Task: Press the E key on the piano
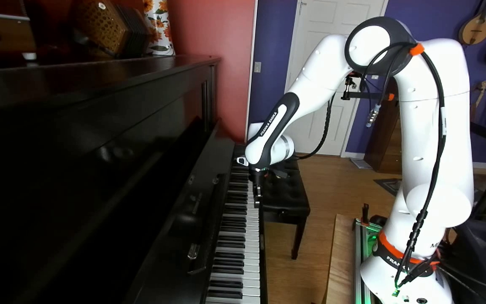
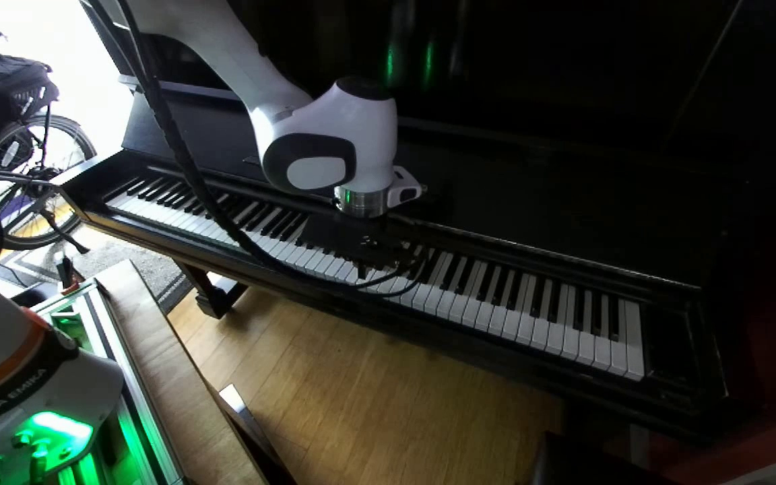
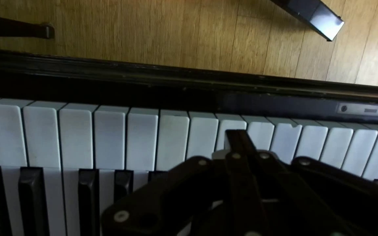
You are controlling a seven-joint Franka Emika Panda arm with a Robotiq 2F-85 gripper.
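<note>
The glossy black piano [image 1: 141,109] has a long row of narrow white and black keys, also seen in an exterior view [image 2: 543,333] and along the middle of the wrist view [image 3: 141,139]. My gripper [image 3: 236,132] is shut and empty, with its fingertips together over the front part of a white key [image 3: 231,124]. In an exterior view the gripper [image 1: 257,204] points straight down at the white keys near their front edge. I cannot tell whether the tips touch the key. The gripper hides the black keys behind that spot, so I cannot tell which note it is.
A black padded bench [image 1: 287,190] stands beside the keyboard. The piano's dark front rail [image 3: 126,95] runs along the key fronts. The raised fallboard [image 1: 201,185] stands behind the keys. A wooden table edge [image 2: 166,377] lies by the arm's base. A cable [image 2: 273,266] hangs over the keys.
</note>
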